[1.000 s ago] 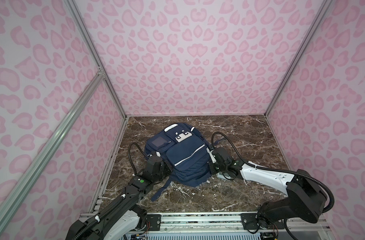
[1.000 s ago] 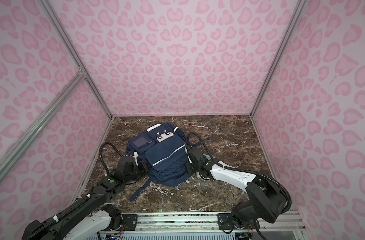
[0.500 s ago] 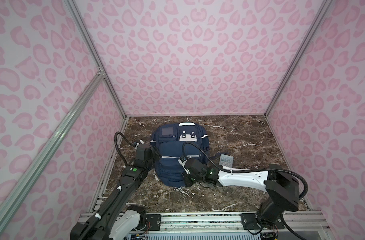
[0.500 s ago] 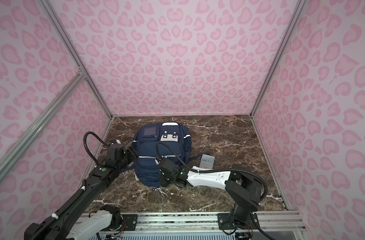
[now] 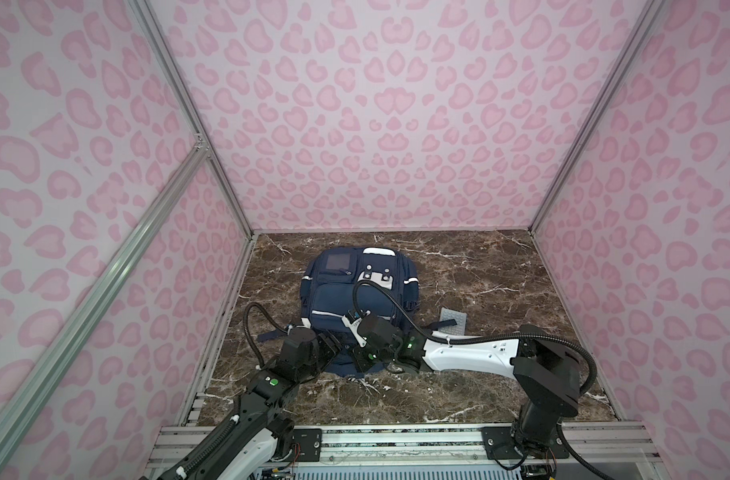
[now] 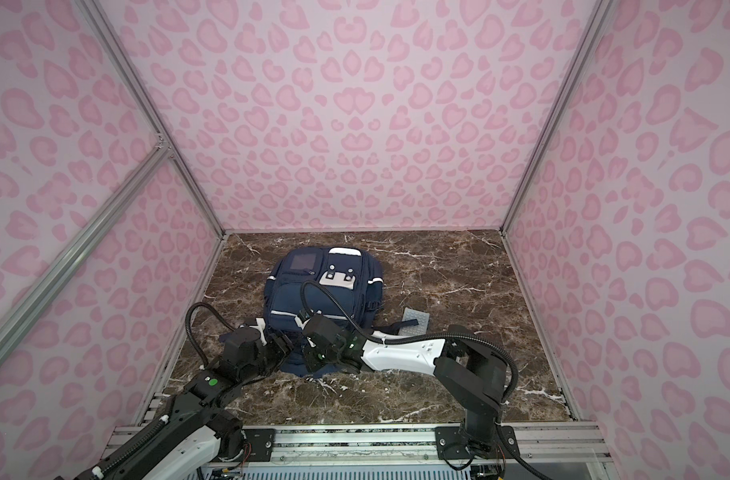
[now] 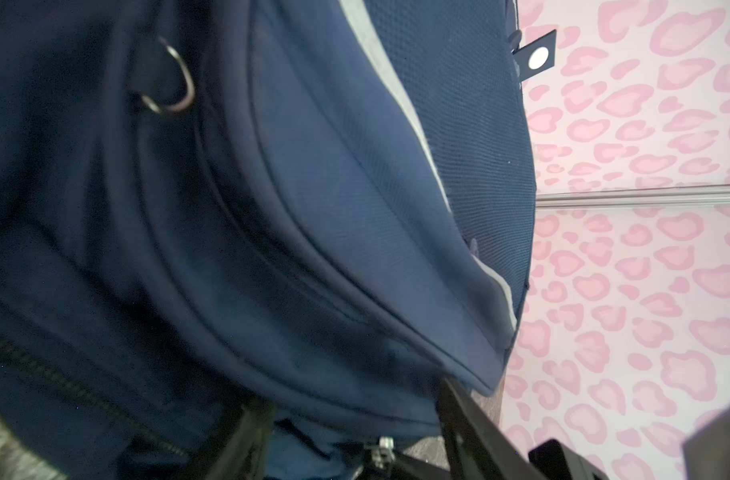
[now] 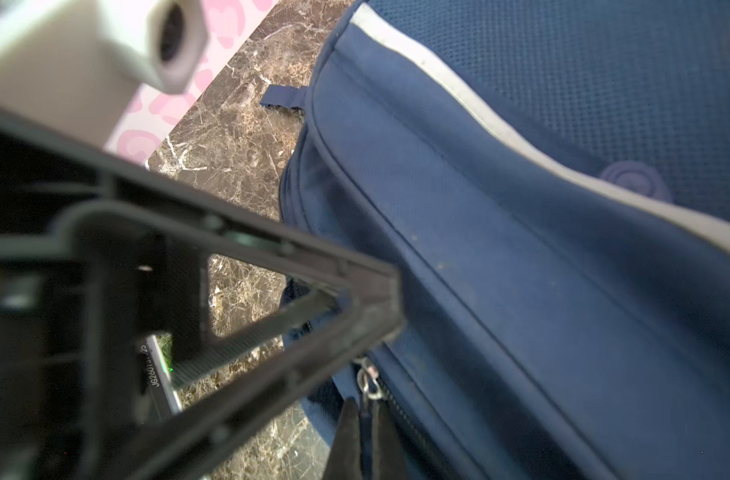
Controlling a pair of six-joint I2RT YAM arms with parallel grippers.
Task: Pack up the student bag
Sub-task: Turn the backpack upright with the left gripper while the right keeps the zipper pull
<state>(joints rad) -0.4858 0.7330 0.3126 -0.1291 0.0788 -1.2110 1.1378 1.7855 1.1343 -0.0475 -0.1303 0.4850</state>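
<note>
Two grippers stand at the near end of the student bag (image 5: 334, 301), seen in both top views. The bag lies flat, front pockets up, on the brown marble table (image 5: 500, 282). It sits nearer the left edge than the right, with its white-patched top end toward the far edge.

Left gripper (image 5: 333, 344): at the bag's near left corner. In the left wrist view its jaws are spread and hold nothing. Navy fabric fills the gap between its fingers (image 7: 247, 436).

Right gripper (image 5: 360, 361): reaching across the middle to the bag's near end, just beside the left gripper. In the right wrist view its jaws (image 8: 365, 440) are pressed together, pinching the zipper pull (image 8: 367, 384) at the bag's seam.

Other item: a small grey gridded pad (image 5: 453, 320) lies flat on the table to the right of the bag. It is under one of the bag's straps and near the right arm.
</note>
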